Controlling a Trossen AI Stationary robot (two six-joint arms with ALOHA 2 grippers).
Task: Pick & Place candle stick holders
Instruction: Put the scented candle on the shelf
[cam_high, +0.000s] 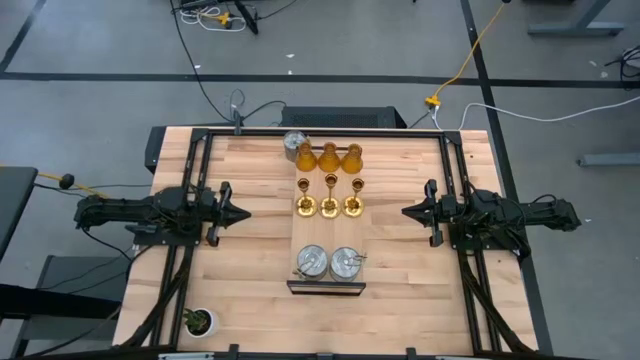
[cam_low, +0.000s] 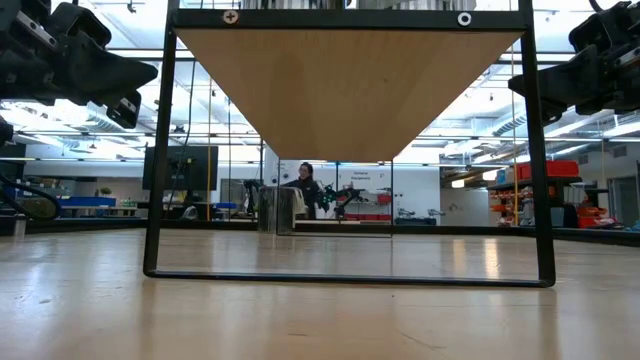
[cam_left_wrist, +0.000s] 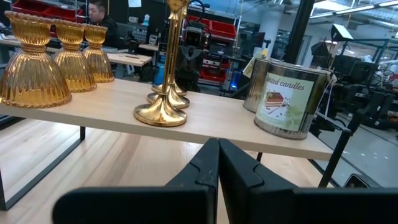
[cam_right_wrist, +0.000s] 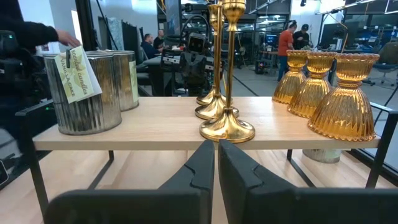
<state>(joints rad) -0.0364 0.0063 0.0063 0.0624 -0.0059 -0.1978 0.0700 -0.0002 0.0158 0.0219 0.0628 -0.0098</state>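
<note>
Six candle stick holders ranked by kind along raised shelf mid-table; left gripper, right gripper pinched shut, empty, parked toward opposite side edges.

table: light wood butcher-block top | raised shelf: pale wood board on black frame, centre of table | potted plant: small, green, near table corner | yellow cable: on grey floor beyond table | person: in background room
</note>
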